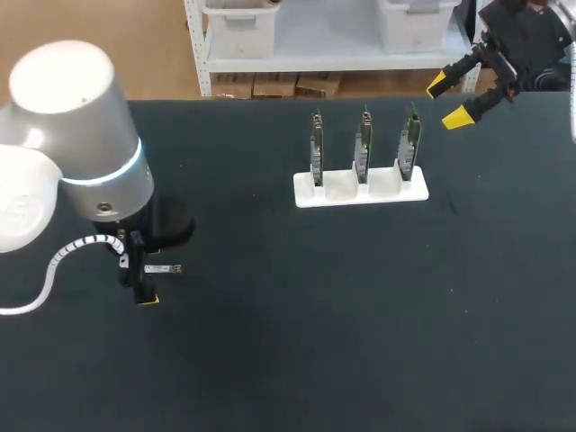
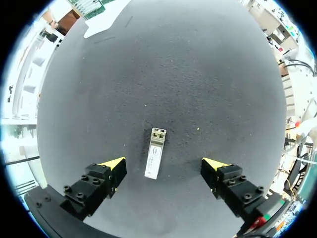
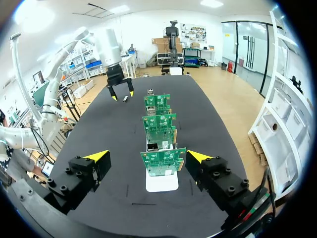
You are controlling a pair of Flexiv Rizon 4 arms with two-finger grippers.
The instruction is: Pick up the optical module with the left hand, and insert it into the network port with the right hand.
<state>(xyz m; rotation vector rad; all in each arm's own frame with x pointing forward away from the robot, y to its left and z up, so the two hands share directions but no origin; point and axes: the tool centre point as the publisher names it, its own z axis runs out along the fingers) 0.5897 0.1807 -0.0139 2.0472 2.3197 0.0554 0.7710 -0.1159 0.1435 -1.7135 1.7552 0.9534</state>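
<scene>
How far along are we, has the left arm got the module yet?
Nothing is done yet. In hand: the left gripper hangs open over the optical module, which lies flat on the table, ungrasped. Left: the pickup, handover and insertion; the right gripper sits open by the circuit boards.

- Head cam: fixed, high behind the robot, faces down on the whole table (image 1: 270, 360). Widest, farthest view; rack (image 1: 360, 191) on the far side.
- Left wrist cam: faces straight down, close to the tabletop, above the left gripper (image 2: 163, 164). Module (image 2: 155, 159) directly below; a rack corner shows far ahead.
- Right wrist cam: off the table's far right corner, behind the right gripper (image 3: 147, 155). Looks slightly down along the rack row, rack near, left gripper far beyond.
- Shared: module and rack appear in all three views; head and right wrist cams both cover most of the table.
</scene>
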